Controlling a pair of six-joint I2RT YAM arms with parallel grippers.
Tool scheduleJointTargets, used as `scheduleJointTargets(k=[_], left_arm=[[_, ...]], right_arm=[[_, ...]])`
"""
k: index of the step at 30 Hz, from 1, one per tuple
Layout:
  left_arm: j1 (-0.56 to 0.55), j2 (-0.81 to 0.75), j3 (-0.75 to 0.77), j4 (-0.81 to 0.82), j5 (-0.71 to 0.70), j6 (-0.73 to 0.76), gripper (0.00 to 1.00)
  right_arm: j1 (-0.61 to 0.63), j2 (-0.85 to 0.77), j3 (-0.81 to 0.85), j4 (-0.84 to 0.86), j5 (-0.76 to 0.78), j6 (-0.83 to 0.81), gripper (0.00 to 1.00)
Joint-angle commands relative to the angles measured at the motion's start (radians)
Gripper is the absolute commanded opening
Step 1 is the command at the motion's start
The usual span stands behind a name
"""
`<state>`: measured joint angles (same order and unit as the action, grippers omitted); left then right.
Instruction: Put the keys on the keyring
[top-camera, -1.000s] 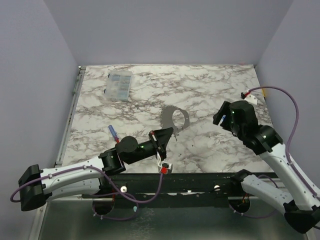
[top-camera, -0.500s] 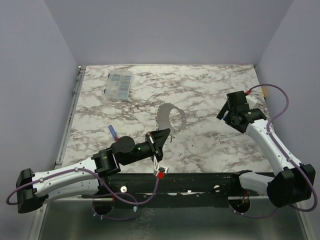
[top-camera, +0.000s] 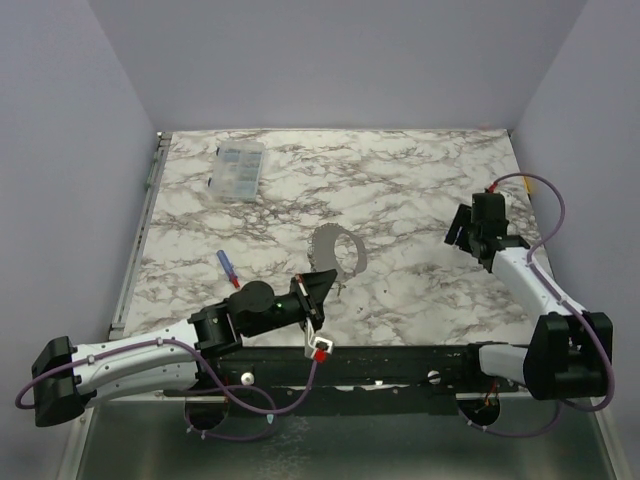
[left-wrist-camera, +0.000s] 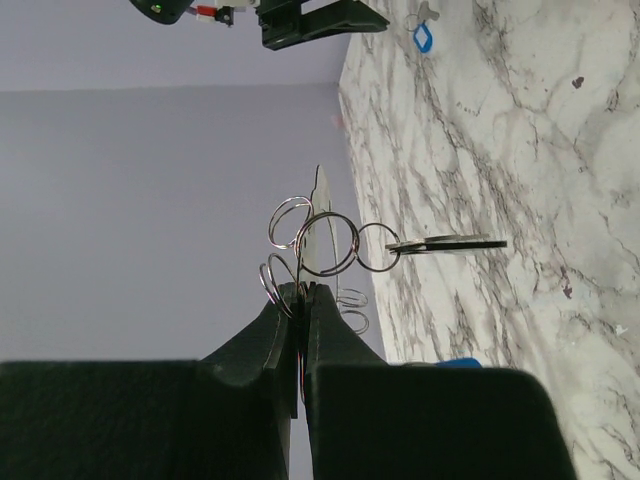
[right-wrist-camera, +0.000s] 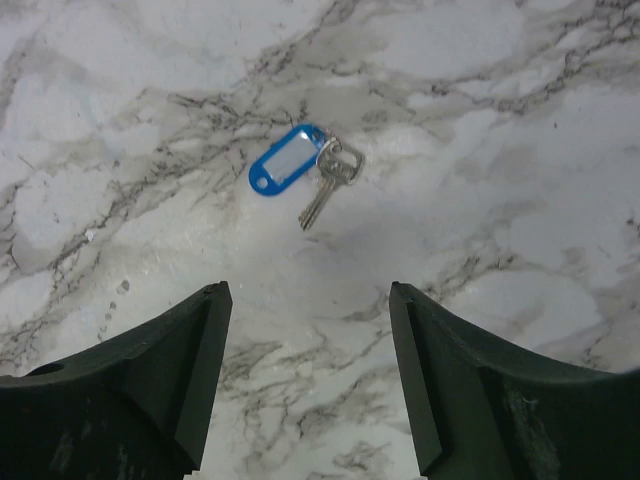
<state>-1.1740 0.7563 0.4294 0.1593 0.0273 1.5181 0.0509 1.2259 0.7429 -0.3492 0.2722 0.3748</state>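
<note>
The counter (top-camera: 420, 190) is white marble veined in grey and black. The keys (right-wrist-camera: 330, 182) are silvery, on a blue tag (right-wrist-camera: 287, 172) with a white label. The keyring (left-wrist-camera: 325, 243) is grey metal. The left claw (left-wrist-camera: 300, 290) and right claw (right-wrist-camera: 308, 292) are black.

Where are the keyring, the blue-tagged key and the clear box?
keyring (top-camera: 322, 248): top external view, on the left of its grey rim.
blue-tagged key (right-wrist-camera: 283, 172): right wrist view, on the blue tag.
clear box (top-camera: 238, 170): top external view, on the middle of its lid.
</note>
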Motion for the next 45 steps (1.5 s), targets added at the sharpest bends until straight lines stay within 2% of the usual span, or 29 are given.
scheduleJointTargets(k=[1, 7, 14, 16, 20, 25, 34, 43, 45], left_arm=[[-0.007, -0.012, -0.001, 0.118, 0.021, -0.056, 0.0], [-0.006, 0.015, -0.046, 0.18, 0.011, -0.068, 0.0], [-0.006, 0.004, -0.077, 0.234, 0.028, -0.102, 0.0], [-0.005, -0.003, -0.082, 0.238, 0.034, -0.108, 0.0], [-0.005, -0.021, -0.094, 0.249, 0.036, -0.121, 0.0], [-0.006, -0.028, -0.099, 0.256, 0.05, -0.137, 0.0], [-0.006, -0.02, -0.102, 0.261, 0.059, -0.145, 0.0], [-0.005, -0.013, -0.101, 0.265, 0.066, -0.151, 0.0], [-0.006, -0.006, -0.099, 0.268, 0.074, -0.154, 0.0]], right_arm=[[-0.039, 0.058, 0.022, 0.184, -0.066, -0.12, 0.73], [-0.202, 0.174, 0.062, 0.255, -0.214, -0.134, 0.66], [-0.221, 0.363, 0.132, 0.205, -0.322, -0.213, 0.59], [-0.222, 0.401, 0.15, 0.186, -0.304, -0.217, 0.56], [-0.222, 0.421, 0.154, 0.185, -0.299, -0.224, 0.52], [-0.221, 0.437, 0.168, 0.179, -0.296, -0.236, 0.42], [-0.221, 0.463, 0.199, 0.173, -0.301, -0.26, 0.36], [-0.222, 0.484, 0.216, 0.164, -0.309, -0.278, 0.22], [-0.222, 0.489, 0.22, 0.159, -0.312, -0.282, 0.15]])
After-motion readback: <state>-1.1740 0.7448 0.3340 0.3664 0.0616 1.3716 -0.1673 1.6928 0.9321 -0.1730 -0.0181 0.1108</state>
